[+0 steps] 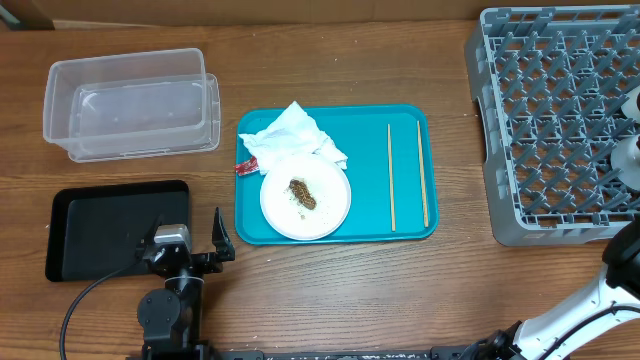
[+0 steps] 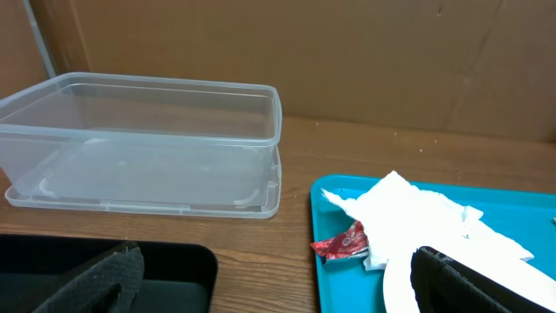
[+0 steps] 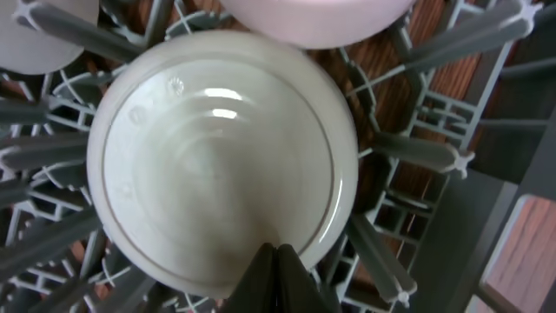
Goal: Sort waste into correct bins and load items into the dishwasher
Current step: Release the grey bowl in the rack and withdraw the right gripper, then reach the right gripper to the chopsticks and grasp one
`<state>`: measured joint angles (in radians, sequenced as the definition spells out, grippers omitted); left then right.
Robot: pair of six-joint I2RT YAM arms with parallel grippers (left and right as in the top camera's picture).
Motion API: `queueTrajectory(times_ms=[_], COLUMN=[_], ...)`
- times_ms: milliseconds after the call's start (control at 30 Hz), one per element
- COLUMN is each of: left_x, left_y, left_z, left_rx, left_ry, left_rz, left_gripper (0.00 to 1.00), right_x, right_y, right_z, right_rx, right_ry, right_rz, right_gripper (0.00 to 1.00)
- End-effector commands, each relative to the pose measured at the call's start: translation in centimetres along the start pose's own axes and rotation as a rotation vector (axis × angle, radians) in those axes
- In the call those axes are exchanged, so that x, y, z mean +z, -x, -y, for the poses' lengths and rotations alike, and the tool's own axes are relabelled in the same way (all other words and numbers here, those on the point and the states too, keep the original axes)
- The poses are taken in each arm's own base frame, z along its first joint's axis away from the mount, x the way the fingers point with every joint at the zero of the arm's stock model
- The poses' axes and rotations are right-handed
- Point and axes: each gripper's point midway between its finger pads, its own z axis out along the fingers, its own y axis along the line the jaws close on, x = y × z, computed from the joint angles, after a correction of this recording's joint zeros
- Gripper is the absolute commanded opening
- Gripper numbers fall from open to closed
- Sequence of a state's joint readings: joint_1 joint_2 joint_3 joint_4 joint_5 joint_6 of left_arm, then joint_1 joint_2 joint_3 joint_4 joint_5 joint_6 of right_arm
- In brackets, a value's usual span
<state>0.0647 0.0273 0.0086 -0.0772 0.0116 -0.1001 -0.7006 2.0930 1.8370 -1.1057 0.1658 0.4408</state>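
On the teal tray [image 1: 370,225] lie crumpled white napkins [image 1: 290,135], a red wrapper [image 1: 246,166], a white plate [image 1: 328,208] with a brown food scrap [image 1: 302,193], and two chopsticks [image 1: 391,175]. My left gripper [image 1: 190,242] is open and empty at the table's front, between the black tray [image 1: 100,230] and the teal tray. Its wrist view shows the open jaws [image 2: 278,287], the wrapper [image 2: 343,243], the napkins [image 2: 417,217] and the clear tub [image 2: 139,139]. My right gripper [image 3: 278,254] is shut, its tips over the rim of a white bowl [image 3: 208,156] standing in the grey rack [image 1: 550,130].
The clear tub [image 1: 130,110] stands at the back left. Two more white dishes [image 3: 321,17] sit among the rack pegs beside the bowl, and dishes show at the rack's right edge [image 1: 630,105]. The right arm [image 1: 600,295] enters from the front right.
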Motion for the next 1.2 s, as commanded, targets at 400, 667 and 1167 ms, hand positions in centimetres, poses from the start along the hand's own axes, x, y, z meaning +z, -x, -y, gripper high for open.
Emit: queueTrajectory(times_ms=[400,667,1167], left_x=[0.0,0.0,0.0], left_y=[-0.2,-0.2,-0.2], left_z=[0.2,0.2,0.2], left_rx=[0.016,0.016,0.016], left_ry=[-0.009,-0.009,-0.009], left_rz=[-0.005,-0.005,-0.005], left_gripper=[1.00,1.00,1.00], right_x=[-32.2,-26.4,-9.7], right_y=[-6.2,-15.5,-34.5], right_z=[-12.7,-15.6,-19.0], right_rx=[-0.318,-0.582,-0.989], right_ry=[1.283,0.851,0.285], right_rz=[-0.085,-0.090,-0.215], right_gripper=[0.74,0.77,0.57])
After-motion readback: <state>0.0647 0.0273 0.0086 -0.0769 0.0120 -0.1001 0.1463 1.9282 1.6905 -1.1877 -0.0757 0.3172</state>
